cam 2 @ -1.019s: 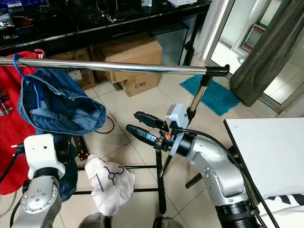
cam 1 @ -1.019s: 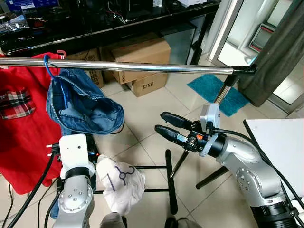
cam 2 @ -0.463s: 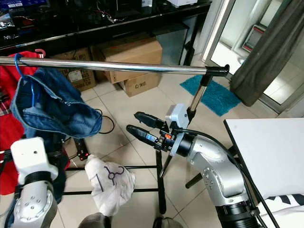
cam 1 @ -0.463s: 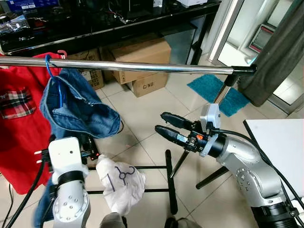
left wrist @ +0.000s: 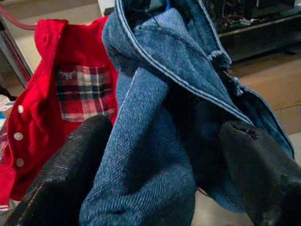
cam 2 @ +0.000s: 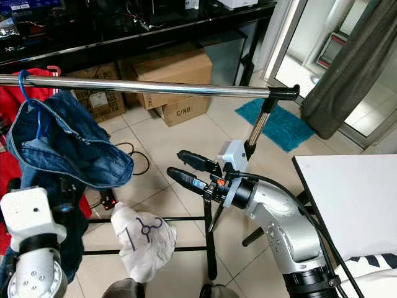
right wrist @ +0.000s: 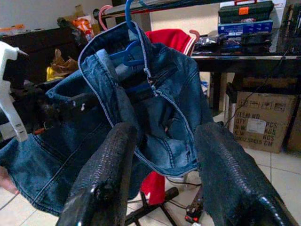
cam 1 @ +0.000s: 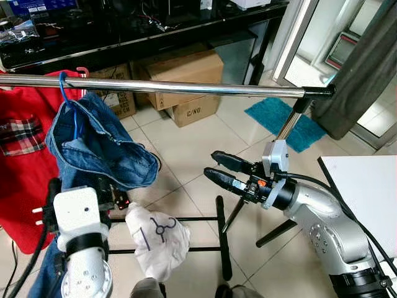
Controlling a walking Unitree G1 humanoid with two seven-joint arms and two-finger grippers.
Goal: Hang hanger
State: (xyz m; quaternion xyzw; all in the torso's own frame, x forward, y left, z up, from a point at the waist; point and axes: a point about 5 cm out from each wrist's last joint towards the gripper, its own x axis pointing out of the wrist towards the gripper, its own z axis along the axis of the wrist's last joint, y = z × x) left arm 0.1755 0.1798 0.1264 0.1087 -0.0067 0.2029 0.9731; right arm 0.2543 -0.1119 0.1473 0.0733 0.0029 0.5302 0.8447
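A blue hanger [cam 1: 64, 87] hooks over the chrome rail [cam 1: 186, 87] near its left end and carries a bunched denim jacket [cam 1: 102, 152]. My left arm [cam 1: 77, 217] is low at the left, below the jacket. In the left wrist view my left gripper [left wrist: 155, 174] is open, its fingers [left wrist: 61, 179] wide apart on either side of a hanging denim fold [left wrist: 141, 155]. My right gripper [cam 1: 211, 163] is open in mid air to the right of the jacket, below the rail, and points at it. The jacket [right wrist: 141, 103] hangs beyond its fingers [right wrist: 108, 174], apart from them.
A red shirt [cam 1: 22, 155] on a pink hanger [cam 1: 79, 70] hangs left of the jacket. A white cloth [cam 1: 158, 239] lies on the rack's black base [cam 1: 220, 236]. Cardboard boxes [cam 1: 186, 68] and a black desk stand behind. A teal mat [cam 1: 279, 118], curtain [cam 1: 366, 68] and white table [cam 1: 366, 186] are at the right.
My left arm has risen a little and moved to the left. The denim jacket has swung a little left and hangs less bulged. My right gripper has barely shifted.
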